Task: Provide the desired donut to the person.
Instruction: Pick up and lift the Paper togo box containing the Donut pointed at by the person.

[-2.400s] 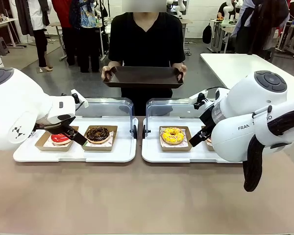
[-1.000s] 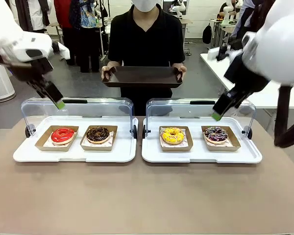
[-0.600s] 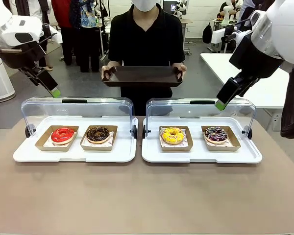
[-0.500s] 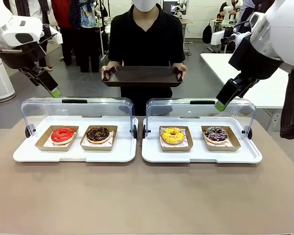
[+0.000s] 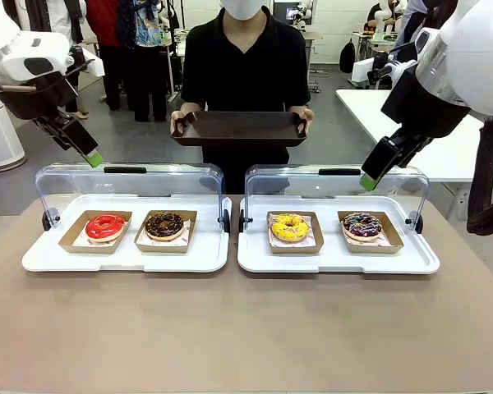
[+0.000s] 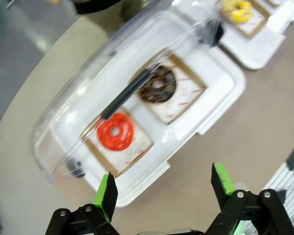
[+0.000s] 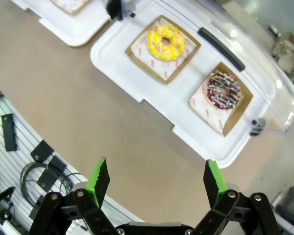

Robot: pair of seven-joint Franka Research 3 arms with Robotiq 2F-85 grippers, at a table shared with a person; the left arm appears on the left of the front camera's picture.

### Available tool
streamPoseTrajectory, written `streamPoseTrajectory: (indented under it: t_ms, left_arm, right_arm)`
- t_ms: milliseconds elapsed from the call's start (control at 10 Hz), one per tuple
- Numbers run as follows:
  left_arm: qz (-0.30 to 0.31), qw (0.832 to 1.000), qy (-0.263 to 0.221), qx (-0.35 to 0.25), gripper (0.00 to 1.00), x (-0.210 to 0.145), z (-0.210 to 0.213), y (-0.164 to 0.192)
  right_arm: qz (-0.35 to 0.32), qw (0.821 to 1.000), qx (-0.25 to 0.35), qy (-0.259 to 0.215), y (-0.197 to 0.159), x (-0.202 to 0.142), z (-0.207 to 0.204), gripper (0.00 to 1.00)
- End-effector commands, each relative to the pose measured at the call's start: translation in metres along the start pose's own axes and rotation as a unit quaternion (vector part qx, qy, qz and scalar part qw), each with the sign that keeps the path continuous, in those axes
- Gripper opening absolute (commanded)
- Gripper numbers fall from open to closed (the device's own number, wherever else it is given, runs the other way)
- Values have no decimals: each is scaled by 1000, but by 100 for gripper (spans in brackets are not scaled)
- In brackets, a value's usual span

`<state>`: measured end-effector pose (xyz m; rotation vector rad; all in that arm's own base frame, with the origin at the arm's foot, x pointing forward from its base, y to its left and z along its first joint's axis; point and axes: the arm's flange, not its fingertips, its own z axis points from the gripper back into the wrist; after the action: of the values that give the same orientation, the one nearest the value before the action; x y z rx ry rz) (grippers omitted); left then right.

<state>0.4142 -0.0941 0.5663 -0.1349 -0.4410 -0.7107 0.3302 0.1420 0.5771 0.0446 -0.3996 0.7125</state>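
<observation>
Four donuts lie in cardboard trays: red (image 5: 105,226), chocolate (image 5: 164,223), yellow (image 5: 290,226) and purple sprinkled (image 5: 361,224). The person (image 5: 245,61) in a black shirt stands across the table and holds an empty dark tray (image 5: 240,129) in both hands. My left gripper (image 5: 91,157) hangs open high above the left case, over the red donut (image 6: 115,137) and the chocolate donut (image 6: 158,90). My right gripper (image 5: 367,181) hangs open high above the right case, over the yellow donut (image 7: 165,41) and the sprinkled donut (image 7: 224,90). Both hold nothing.
Two white display bases (image 5: 127,256) (image 5: 337,259) sit side by side, their clear lids (image 5: 131,179) (image 5: 337,180) tipped back toward the person. Bare brown tabletop (image 5: 246,328) lies in front of them. Bystanders and other tables stand behind the person.
Both arms have risen from down at the trays to high above the cases. Over the last half second they have barely shifted. The donuts and the person's tray have stayed put.
</observation>
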Motion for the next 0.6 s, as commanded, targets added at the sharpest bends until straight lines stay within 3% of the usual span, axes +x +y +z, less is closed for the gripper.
streamPoseTrajectory:
  t_ms: [0, 100, 200, 500]
  left_arm:
    - [-22, 992, -40, -121, 100, -16, 9, 30]
    - [-29, 984, -59, -167, 100, -22, 16, 44]
    - [-27, 966, -97, -240, 100, -30, 24, 62]
    - [-50, 926, -161, -338, 100, -60, 41, 99]
  right_arm:
    - [31, 994, 97, -44, -32, -19, 2, 100]
    - [43, 987, 140, -71, -49, -27, 3, 100]
    - [94, 965, 207, -130, -65, -36, 8, 100]
    - [170, 896, 353, -209, -112, -69, 11, 100]
